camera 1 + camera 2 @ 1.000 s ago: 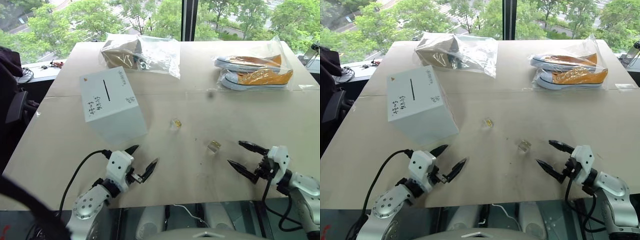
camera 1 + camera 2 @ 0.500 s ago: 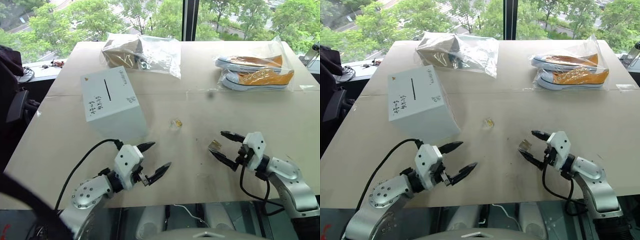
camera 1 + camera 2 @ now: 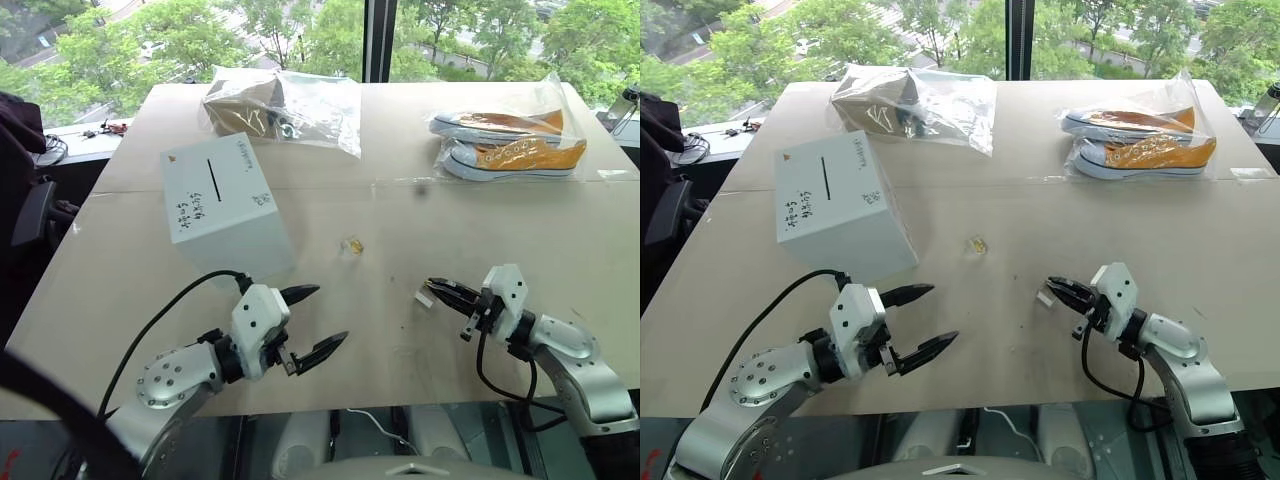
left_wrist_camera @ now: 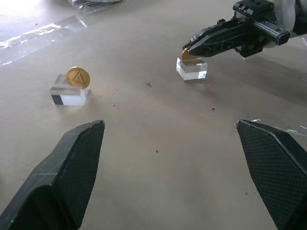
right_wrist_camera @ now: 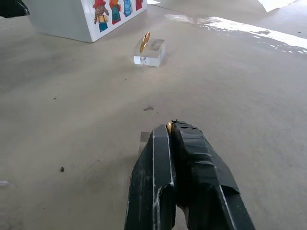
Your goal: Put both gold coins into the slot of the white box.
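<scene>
The white box (image 3: 225, 212) stands at the left of the table, its black slot (image 3: 213, 178) on the upper face. One gold coin (image 4: 77, 76) stands upright in a clear holder (image 4: 69, 94) mid-table. My right gripper (image 3: 433, 286) is shut on the other gold coin (image 5: 168, 127), a gold sliver at its tips, right above a second clear holder (image 4: 192, 68). My left gripper (image 3: 331, 315) hangs open and empty near the front edge, short of the box and of both holders.
A clear bag with a brown item (image 3: 280, 105) lies at the back behind the box. Bagged orange sneakers (image 3: 510, 145) lie at the back right. A black cable (image 3: 165, 325) trails from my left arm.
My right gripper moved left to the nearer holder and shut on its coin. My left gripper rose slightly and shifted right, staying open.
</scene>
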`<move>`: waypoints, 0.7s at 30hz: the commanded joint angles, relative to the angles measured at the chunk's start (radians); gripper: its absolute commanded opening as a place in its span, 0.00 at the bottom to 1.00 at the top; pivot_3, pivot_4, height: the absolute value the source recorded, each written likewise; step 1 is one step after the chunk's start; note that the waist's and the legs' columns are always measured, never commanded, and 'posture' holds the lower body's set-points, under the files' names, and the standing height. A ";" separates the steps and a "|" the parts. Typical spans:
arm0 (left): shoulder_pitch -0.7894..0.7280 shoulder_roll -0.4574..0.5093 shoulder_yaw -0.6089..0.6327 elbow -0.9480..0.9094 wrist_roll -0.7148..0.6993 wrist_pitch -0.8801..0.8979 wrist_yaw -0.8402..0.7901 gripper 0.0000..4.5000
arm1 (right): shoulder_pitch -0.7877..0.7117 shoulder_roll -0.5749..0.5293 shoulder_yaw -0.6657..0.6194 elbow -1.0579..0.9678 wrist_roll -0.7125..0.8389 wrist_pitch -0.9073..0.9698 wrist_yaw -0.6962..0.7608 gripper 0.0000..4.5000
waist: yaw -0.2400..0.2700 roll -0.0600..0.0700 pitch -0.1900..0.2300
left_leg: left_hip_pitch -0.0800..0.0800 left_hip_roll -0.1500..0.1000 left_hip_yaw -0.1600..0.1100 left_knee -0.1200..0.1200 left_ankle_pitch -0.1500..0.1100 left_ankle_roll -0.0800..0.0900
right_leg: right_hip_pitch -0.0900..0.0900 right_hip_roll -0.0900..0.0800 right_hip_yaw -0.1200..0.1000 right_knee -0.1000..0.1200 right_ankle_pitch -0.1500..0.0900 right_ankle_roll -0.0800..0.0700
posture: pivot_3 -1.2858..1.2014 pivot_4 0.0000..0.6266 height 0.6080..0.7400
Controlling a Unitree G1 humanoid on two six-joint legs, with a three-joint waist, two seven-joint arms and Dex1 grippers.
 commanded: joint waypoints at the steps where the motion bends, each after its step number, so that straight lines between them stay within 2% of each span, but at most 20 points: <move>1: -0.059 -0.063 0.043 -0.094 -0.227 0.086 0.094 1.00 | -0.034 0.021 -0.061 -0.117 0.225 0.152 -0.037 0.01 | 0.000 0.000 0.000 | -0.001 0.000 -0.001 0.001 0.000 0.000 | 0.000 0.000 -0.001 0.000 0.000 0.000 | 0.52 0.24 1.00; 4: -0.106 -0.110 0.048 -0.119 -0.489 0.137 0.143 1.00 | -0.080 0.029 -0.072 -0.176 0.427 0.322 -0.093 0.01 | -0.001 0.000 0.000 | -0.001 0.000 -0.002 0.001 0.000 0.000 | 0.000 -0.001 -0.001 0.001 0.000 0.001 | 0.52 0.24 1.00; 8: -0.146 -0.157 0.087 -0.049 -0.772 0.135 0.141 1.00 | -0.178 0.043 -0.043 -0.197 0.660 0.513 -0.175 0.01 | -0.008 0.000 0.000 | -0.001 0.000 -0.003 0.001 0.000 0.000 | 0.000 -0.001 0.000 0.001 0.000 0.000 | 0.52 0.24 1.00; 14: -0.178 -0.224 0.074 0.010 -0.954 0.137 0.188 1.00 | -0.284 0.101 -0.044 -0.166 0.864 0.621 -0.289 0.01 | -0.009 0.000 0.000 | -0.001 -0.002 -0.004 0.002 0.000 0.000 | 0.000 0.004 -0.003 0.004 0.000 0.000 | 0.52 0.24 1.00; 17: -0.175 -0.247 0.032 0.030 -0.988 0.158 0.207 0.83 | -0.306 0.144 -0.042 -0.161 0.923 0.622 -0.340 0.00 | -0.010 0.000 0.000 | -0.001 -0.003 -0.004 0.002 0.000 0.000 | 0.000 0.004 -0.002 0.004 0.000 0.000 | 0.52 0.24 1.00; 19: -0.185 -0.251 0.026 0.048 -1.000 0.165 0.252 0.61 | -0.308 0.162 -0.036 -0.169 0.930 0.619 -0.358 0.00 | -0.011 0.000 0.000 | -0.001 -0.004 -0.004 0.002 0.000 0.000 | 0.000 0.003 -0.002 0.004 0.000 0.000 | 0.52 0.24 1.00; 20: -0.193 -0.251 0.025 0.062 -1.005 0.170 0.277 0.54 | -0.307 0.172 -0.032 -0.175 0.930 0.614 -0.364 0.00 | -0.012 0.000 0.000 | -0.001 -0.004 -0.004 0.002 0.000 0.000 | 0.000 0.003 -0.002 0.004 0.000 0.000 | 0.52 0.24 1.00; 21: -0.198 -0.248 0.027 0.071 -1.007 0.173 0.294 0.54 | -0.307 0.187 -0.026 -0.183 0.917 0.600 -0.365 0.00 | -0.013 0.000 0.000 | -0.001 -0.004 -0.004 0.002 0.000 0.000 | 0.000 0.003 -0.002 0.004 0.000 0.000 | 0.52 0.24 1.00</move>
